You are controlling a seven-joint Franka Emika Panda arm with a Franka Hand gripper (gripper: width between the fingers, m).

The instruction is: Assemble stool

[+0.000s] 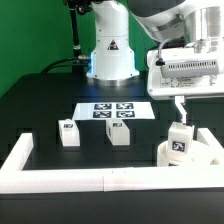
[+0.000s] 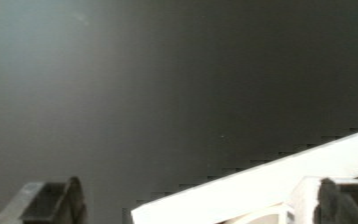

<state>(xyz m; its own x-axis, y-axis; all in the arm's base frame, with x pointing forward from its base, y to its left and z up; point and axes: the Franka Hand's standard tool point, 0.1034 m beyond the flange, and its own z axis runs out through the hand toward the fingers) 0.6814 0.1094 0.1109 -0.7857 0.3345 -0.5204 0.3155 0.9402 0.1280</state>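
I noted the left leg block (image 1: 68,132) and the middle leg block (image 1: 118,133) lying apart on the table, near the marker board (image 1: 112,111). Toward the exterior view's right, the third leg block (image 1: 180,142) stood upright at the seat (image 1: 200,155). The gripper (image 1: 178,108) hung just above it, fingers (image 2: 51,200) spread apart, gripping nothing.

Pretty clearly a robotics lab bench, not anyone's home. You've got a white arm (image 1: 110,45) standing on a black table (image 1: 40,100) with a marker board (image 1: 110,112) lying flat on it. There are tags stuck on the little blocks (image 1: 69,132), a white wall (image 1: 60,180) fencing the edge, and a green backdrop (image 1: 35,25) behind.
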